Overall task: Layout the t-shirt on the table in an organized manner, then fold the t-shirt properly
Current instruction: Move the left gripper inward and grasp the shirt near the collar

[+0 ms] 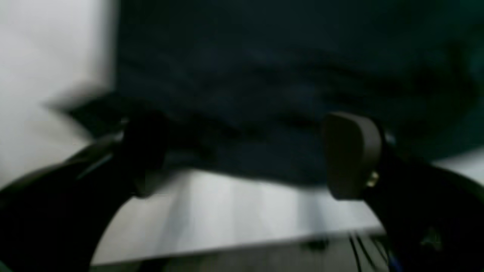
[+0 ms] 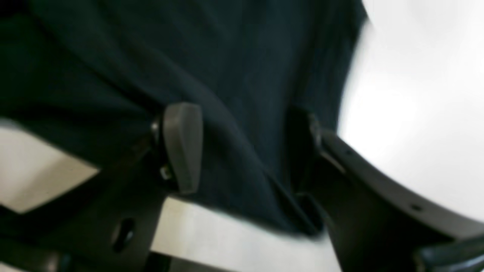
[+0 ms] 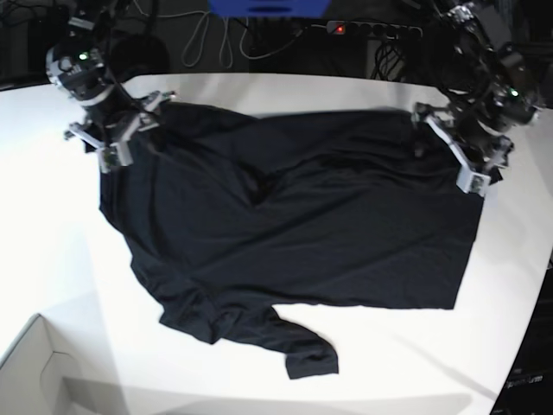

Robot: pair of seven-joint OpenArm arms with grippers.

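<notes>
The black t-shirt (image 3: 328, 225) lies spread on the white table (image 3: 52, 225), with wrinkles near its middle and one sleeve (image 3: 307, 354) bunched toward the front edge. My left gripper (image 3: 454, 147) hovers open at the shirt's far right corner. In the left wrist view its fingers (image 1: 351, 155) stand wide apart over the fabric edge (image 1: 264, 75). My right gripper (image 3: 134, 130) is open at the far left corner. The right wrist view shows a fold of the shirt (image 2: 242, 94) running between its spread fingers (image 2: 183, 147), which do not pinch it.
A white cardboard box corner (image 3: 34, 372) sits at the front left. Cables and a power strip (image 3: 371, 30) lie behind the table's far edge. The table's curved edge (image 3: 531, 303) runs close to the shirt on the right.
</notes>
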